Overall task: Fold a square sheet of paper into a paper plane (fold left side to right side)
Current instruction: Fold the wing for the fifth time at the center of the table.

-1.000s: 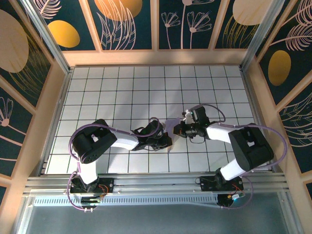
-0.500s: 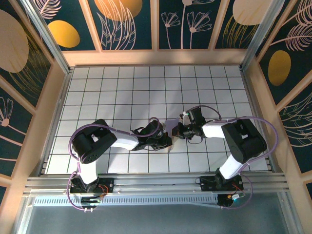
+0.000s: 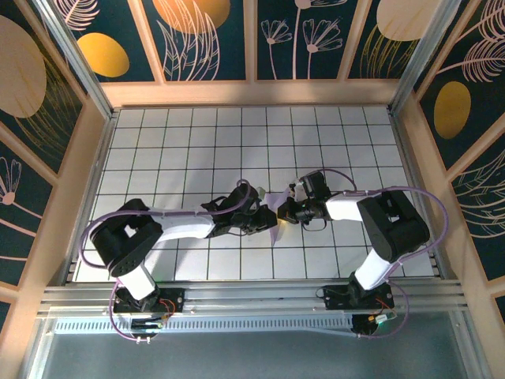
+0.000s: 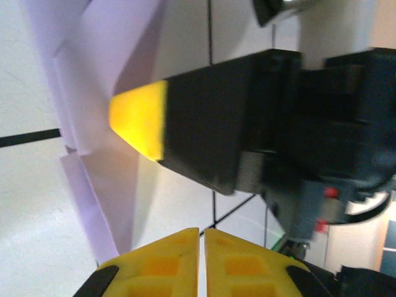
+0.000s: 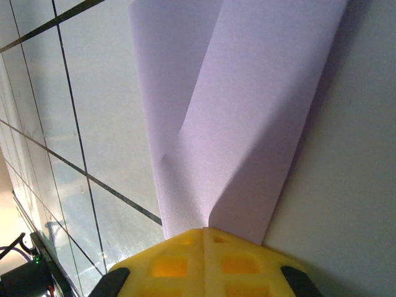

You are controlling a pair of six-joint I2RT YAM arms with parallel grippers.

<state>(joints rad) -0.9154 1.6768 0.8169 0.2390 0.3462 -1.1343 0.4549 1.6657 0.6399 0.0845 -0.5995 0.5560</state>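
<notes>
The square sheet of paper [image 3: 275, 199] is pale lavender and folded into angled flaps, lying mid-table between the two grippers. My right gripper [image 3: 285, 212] is shut on its edge. In the right wrist view the paper [image 5: 247, 111] rises in a creased V out of the closed yellow jaws of that gripper [image 5: 204, 232]. My left gripper [image 3: 267, 225] sits just left of the paper. Its yellow fingers stand a hairline apart in the left wrist view, with nothing between them [image 4: 202, 234]. There the paper [image 4: 93, 74] lies ahead on the left, and the right gripper's yellow fingertip [image 4: 139, 120] rests against it.
The white tiled table [image 3: 197, 150] is walled by a wooden frame [image 3: 252, 93] at the back and sides. An aluminium rail [image 3: 252, 298] with both arm bases runs along the near edge. The right arm's black body [image 4: 297, 124] crowds close in front of the left gripper.
The left arm has stretched out, its elbow swinging left, and its wrist has shifted slightly up. The right gripper edged left towards the paper and stays closed on it.
</notes>
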